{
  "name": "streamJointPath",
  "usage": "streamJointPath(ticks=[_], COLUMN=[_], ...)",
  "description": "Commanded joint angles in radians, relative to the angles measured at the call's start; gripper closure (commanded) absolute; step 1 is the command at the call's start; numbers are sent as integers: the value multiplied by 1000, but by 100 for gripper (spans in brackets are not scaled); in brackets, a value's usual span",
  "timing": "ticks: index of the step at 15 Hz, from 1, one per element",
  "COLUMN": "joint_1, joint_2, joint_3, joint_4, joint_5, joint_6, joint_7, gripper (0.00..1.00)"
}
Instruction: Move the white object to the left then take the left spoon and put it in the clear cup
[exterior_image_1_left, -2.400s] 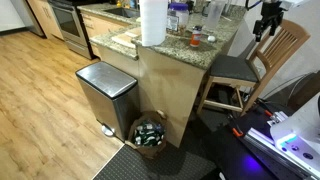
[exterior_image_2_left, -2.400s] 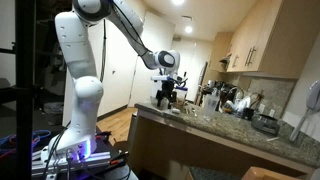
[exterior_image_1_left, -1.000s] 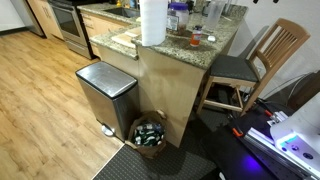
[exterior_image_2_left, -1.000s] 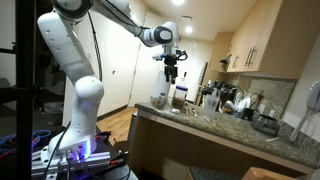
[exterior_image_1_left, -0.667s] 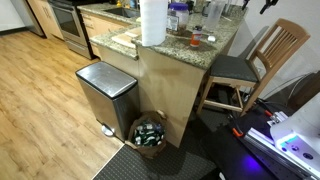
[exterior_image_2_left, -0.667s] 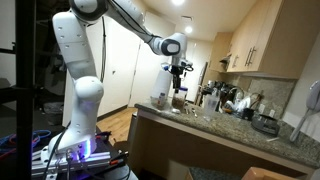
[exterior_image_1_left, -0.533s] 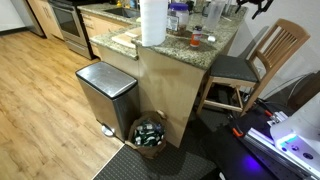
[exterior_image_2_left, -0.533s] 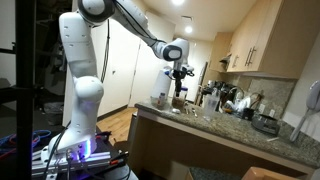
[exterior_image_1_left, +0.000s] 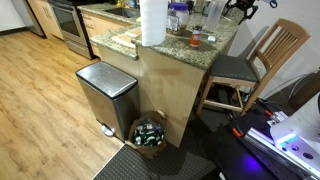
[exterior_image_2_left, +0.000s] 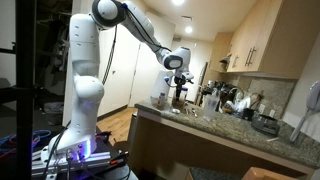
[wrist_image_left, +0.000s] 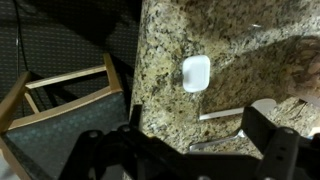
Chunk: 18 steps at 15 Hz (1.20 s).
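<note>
The arm (exterior_image_2_left: 140, 32) reaches from its upright base toward three o'clock. Its gripper (exterior_image_2_left: 178, 88) points down, jaws spread wide.

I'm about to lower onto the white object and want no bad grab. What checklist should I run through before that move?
1. The gripper is open: ok, jaws wide apart with nothing between them.
2. The white object is in sight: ok, it lies alone on the counter in the wrist view.
3. Sideways line-up: ok, the object shows about midway between the two fingers.
4. Room around it: ok, the nearest spoon lies apart from it.
5. Contact: ok, none yet; the gripper hangs above the counter.
6. The clear cup is located: ok, it stands on the counter.
</note>
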Motion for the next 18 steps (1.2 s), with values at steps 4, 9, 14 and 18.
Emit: streamJointPath(ticks=[4, 9, 14, 18], joint_1=[17, 35, 36, 46], joint_2=[100, 217, 173, 209], joint_3=[15, 15, 10, 21], joint_4=[25, 56, 28, 19], joint_5=[37, 56, 30, 73], joint_6=[91, 158, 135, 202], joint_7=[-9, -5, -1, -38], gripper=[0, 0, 0, 0])
